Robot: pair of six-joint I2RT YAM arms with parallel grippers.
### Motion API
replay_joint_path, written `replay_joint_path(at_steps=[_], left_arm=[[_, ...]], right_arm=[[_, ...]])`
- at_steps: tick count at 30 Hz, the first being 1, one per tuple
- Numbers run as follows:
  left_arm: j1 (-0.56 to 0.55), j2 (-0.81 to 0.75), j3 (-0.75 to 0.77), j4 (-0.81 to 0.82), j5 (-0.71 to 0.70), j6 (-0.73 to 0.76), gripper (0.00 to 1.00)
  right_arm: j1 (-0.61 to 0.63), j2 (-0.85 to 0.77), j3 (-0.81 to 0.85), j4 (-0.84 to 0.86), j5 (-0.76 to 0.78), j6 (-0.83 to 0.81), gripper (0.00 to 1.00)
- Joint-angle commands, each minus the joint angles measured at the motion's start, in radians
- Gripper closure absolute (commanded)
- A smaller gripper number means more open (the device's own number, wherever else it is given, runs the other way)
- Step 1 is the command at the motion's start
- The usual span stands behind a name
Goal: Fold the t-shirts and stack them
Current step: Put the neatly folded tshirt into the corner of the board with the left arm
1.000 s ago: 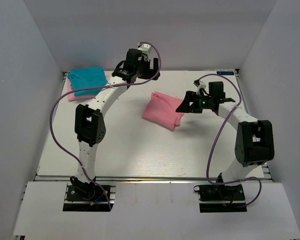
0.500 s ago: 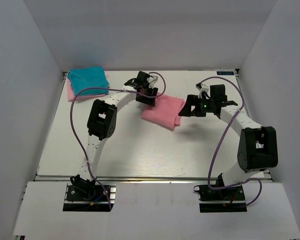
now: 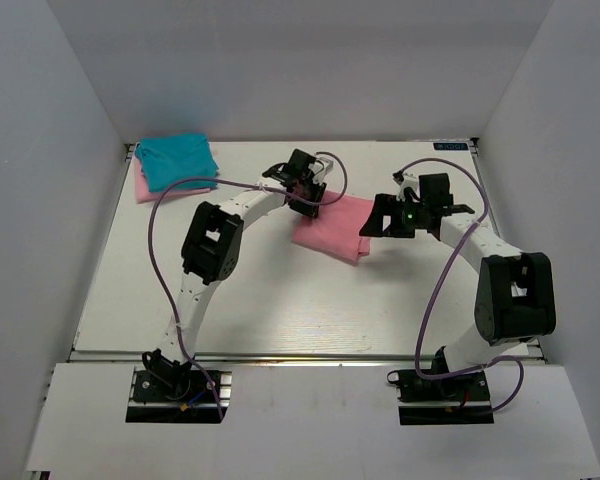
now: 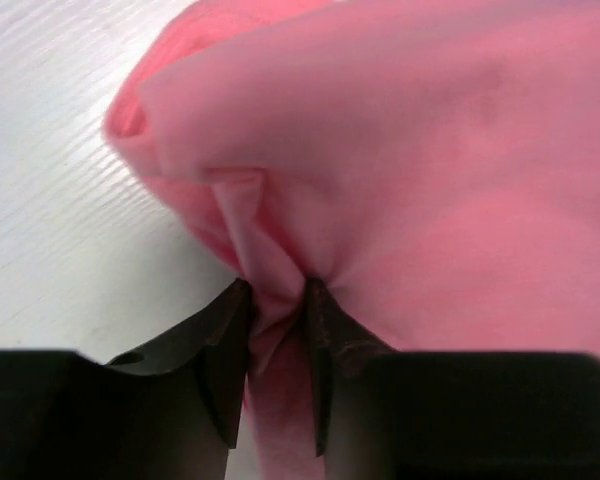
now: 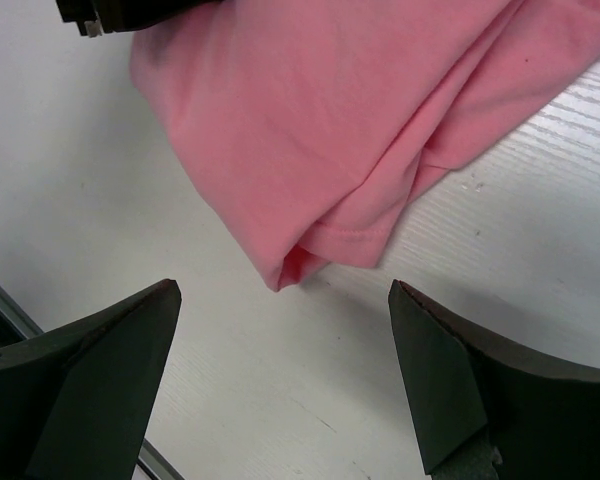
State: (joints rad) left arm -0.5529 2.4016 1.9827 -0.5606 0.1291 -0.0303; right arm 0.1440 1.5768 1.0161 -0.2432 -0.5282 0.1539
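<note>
The folded salmon-pink t-shirt [image 3: 332,228] lies mid-table. My left gripper [image 3: 306,203] sits at its back-left edge, and in the left wrist view the left gripper [image 4: 277,295] is shut on a pinched fold of the salmon-pink cloth [image 4: 430,170]. My right gripper [image 3: 372,222] stands open just off the shirt's right corner. In the right wrist view the right gripper [image 5: 283,300] has bare table between its fingers, and the folded corner of the shirt [image 5: 310,110] lies just ahead of them. A teal-blue t-shirt [image 3: 176,160] rests folded on a pale pink t-shirt [image 3: 145,188] at the back left.
White walls close in the table [image 3: 260,300] at the back and on both sides. The stack at the back left lies against the table's corner. Purple cables loop from both arms. The left gripper's body [image 5: 130,12] shows at the top of the right wrist view.
My left arm swung down from above the back of the table to the salmon-pink shirt and its jaws closed on a fold. The shirt shifted slightly right. The right gripper barely moved.
</note>
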Motion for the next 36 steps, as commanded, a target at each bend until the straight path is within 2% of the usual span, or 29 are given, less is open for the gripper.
replay_joint_path(at_steps=[1, 2, 3, 4, 8, 13, 19, 26, 36], left_arm=[[-0.039, 0.079, -0.044, -0.113, -0.032, -0.02, 0.64], [-0.039, 0.093, -0.044, -0.113, -0.032, -0.029, 0.75], [-0.039, 0.093, -0.035, -0.113, -0.032, -0.039, 0.99], [-0.039, 0.093, -0.035, -0.104, -0.023, -0.051, 1.0], [-0.039, -0.001, -0.071, -0.042, -0.023, -0.051, 1.0], [-0.013, -0.205, -0.217, 0.129, -0.026, -0.031, 1.0], [0.017, -0.344, -0.248, 0.139, -0.12, 0.093, 1.0], [0.082, -0.364, -0.211, 0.079, -0.21, 0.181, 1.0], [0.217, -0.332, -0.047, 0.071, -0.292, 0.351, 1.0]], right_arm=[[-0.003, -0.026, -0.016, 0.005, 0.048, 0.006, 0.1], [-0.004, -0.029, -0.019, 0.005, 0.062, 0.007, 0.1], [-0.007, -0.034, -0.024, 0.002, 0.08, 0.007, 0.1], [-0.006, -0.035, -0.025, 0.002, 0.088, 0.009, 0.1], [-0.003, -0.063, -0.04, 0.005, 0.138, 0.019, 0.1], [-0.007, -0.125, -0.083, 0.031, 0.221, 0.061, 0.1], [-0.011, -0.242, -0.169, 0.076, 0.327, 0.107, 0.1], [-0.014, -0.339, -0.223, 0.088, 0.416, 0.13, 0.1], [-0.009, -0.31, -0.206, 0.088, 0.441, 0.133, 0.1]])
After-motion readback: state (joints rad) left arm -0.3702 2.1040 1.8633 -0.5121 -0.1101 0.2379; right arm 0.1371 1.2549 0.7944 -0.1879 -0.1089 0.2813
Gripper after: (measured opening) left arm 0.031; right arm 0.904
